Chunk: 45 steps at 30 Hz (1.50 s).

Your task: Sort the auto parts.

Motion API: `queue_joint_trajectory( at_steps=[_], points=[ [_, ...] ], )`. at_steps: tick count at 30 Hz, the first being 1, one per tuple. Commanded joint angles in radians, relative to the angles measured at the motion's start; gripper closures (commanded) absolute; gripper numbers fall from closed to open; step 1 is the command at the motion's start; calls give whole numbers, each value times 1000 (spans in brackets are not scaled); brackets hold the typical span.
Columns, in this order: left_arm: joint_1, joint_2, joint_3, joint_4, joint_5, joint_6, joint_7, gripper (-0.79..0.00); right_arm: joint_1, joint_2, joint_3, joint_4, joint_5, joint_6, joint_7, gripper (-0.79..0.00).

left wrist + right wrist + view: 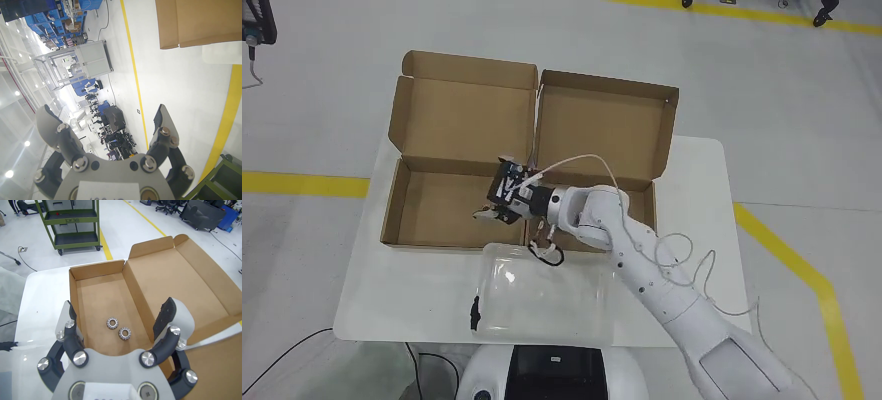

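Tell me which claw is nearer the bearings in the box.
Right. The right claw hangs open just above the bearings in the box; the left claw, also open, faces out across the room, with cardboard far ahead.

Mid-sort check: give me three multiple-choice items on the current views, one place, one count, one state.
1. Where do the metal rings lie? A) on the table B) in the cardboard box C) in the clear bin
2. How many rings? A) one B) two C) four
3. The right gripper is: A) open, empty B) shut on a ring C) shut, empty
Answers: 1 B, both rest on the box floor; 2 B, two sit side by side; 3 A, its fingers stand apart, nothing between.
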Motion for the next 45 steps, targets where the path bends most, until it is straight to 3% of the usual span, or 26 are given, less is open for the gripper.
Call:
queue_joint_trajectory(
  at_steps=[1, 10, 23, 34, 45],
  points=[
    [0, 0, 0, 0, 0, 0, 0, -785, -83, 27, 67, -103, -23, -14, 12, -785],
    [0, 0, 0, 0, 0, 0, 0, -785, -342, 98, 266, -369, -72, -60, -11, -785],
    [0, 0, 0, 0, 0, 0, 0, -785, -641, 158, 496, -540, -133, -27, -259, -785],
    [0, 0, 0, 0, 0, 0, 0, -785, -931, 182, 605, -734, -225, 167, -372, -785],
    [0, 0, 0, 0, 0, 0, 0, -785, -1119, 190, 643, -826, -251, 346, -485, -785]
  ],
)
